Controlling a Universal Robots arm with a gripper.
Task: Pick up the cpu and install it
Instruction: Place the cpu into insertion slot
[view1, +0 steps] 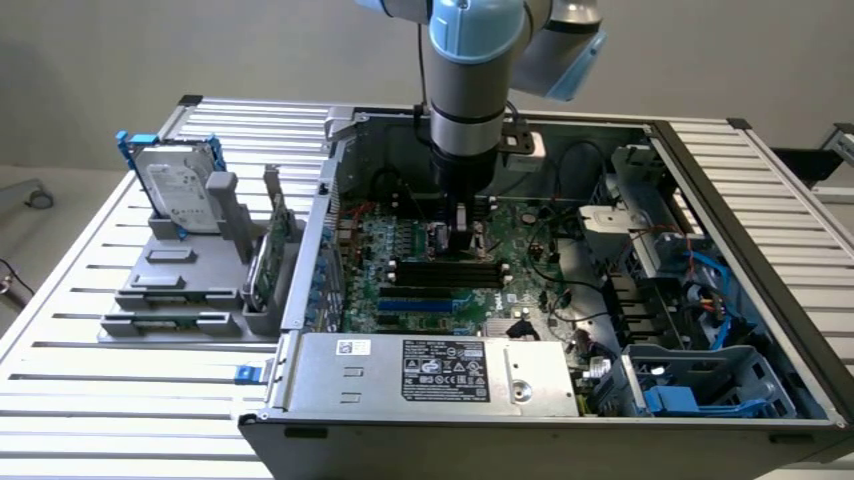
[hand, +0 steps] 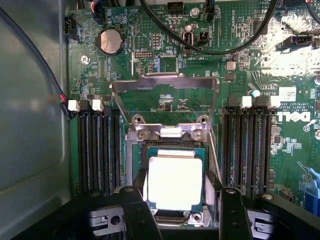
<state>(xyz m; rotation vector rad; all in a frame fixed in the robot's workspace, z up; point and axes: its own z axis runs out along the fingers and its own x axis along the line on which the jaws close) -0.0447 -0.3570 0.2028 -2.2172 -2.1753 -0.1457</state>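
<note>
Tool (view1: 461, 232): pinches the small square silver-topped cpu (hand: 175, 182) over the open black socket (hand: 170, 145).
Risk: misaligned seating could bend pins.

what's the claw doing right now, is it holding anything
claw: closed on the cpu, fingers on two opposite edges, at the open socket; whether the chip is seated cannot be told

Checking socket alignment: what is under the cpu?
The socket shows around the cpu, its load plate raised open. What lies directly beneath is covered by the cpu.
</note>
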